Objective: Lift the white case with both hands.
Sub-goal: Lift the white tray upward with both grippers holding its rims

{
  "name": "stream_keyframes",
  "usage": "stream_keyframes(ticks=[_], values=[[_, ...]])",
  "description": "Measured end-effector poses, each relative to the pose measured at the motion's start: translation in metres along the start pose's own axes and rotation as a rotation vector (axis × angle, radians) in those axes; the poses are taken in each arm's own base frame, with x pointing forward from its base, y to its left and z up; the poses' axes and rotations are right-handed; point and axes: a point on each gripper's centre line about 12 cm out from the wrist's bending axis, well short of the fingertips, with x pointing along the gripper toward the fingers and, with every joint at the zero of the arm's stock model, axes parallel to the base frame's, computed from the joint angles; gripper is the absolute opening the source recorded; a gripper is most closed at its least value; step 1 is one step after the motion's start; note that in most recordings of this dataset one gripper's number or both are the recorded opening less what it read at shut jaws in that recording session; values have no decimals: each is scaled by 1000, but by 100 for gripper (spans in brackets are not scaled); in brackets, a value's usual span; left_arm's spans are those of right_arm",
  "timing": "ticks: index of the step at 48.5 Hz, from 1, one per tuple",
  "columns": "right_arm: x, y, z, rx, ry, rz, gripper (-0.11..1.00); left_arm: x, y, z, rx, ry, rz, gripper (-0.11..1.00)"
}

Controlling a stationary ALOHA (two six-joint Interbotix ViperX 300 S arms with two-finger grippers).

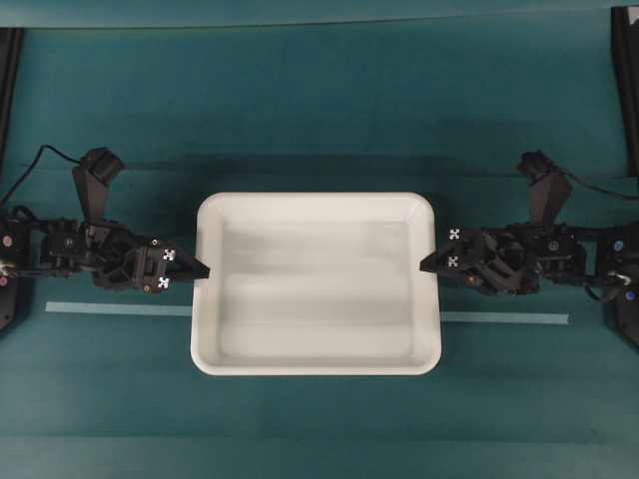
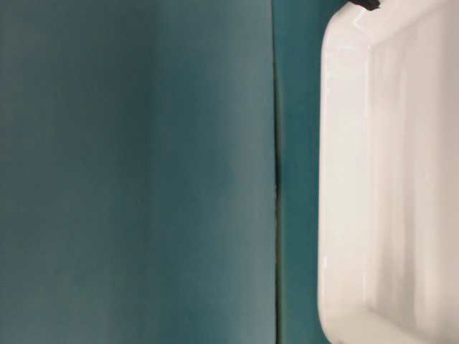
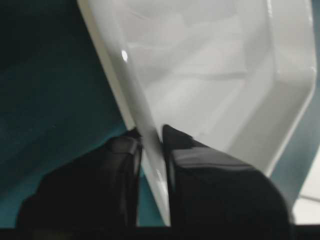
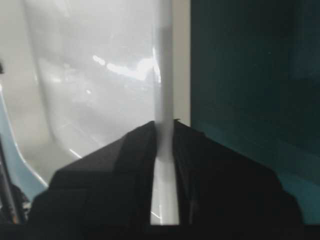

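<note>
The white case (image 1: 316,359) lies in the middle of the green table, a wide shallow tray with nothing in it. My left gripper (image 1: 203,270) is shut on the rim of its left side, and in the left wrist view the rim (image 3: 150,150) runs between the two black fingers (image 3: 210,175). At the right side my right gripper (image 1: 425,264) is shut on the right rim, which shows as a white strip (image 4: 164,165) pinched between the fingers (image 4: 115,170). The table-level view holds one end of the case (image 2: 344,179).
A pale blue tape line (image 1: 120,309) runs across the green table surface (image 1: 319,100) and passes under the case. Dark frame posts (image 1: 8,70) stand at the far left and far right edges.
</note>
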Motion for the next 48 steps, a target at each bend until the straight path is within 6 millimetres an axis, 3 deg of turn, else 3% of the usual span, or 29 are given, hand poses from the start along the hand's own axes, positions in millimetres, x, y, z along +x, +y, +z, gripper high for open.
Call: stream_keyframes(ticks=[25,48], values=[[-7,12,-3,37,22,-5,11,-7,-9,4,-75,1,12,9],[-35,44,-5,59,67,9,11,-26,-45,15,-82,-6,-26,9]])
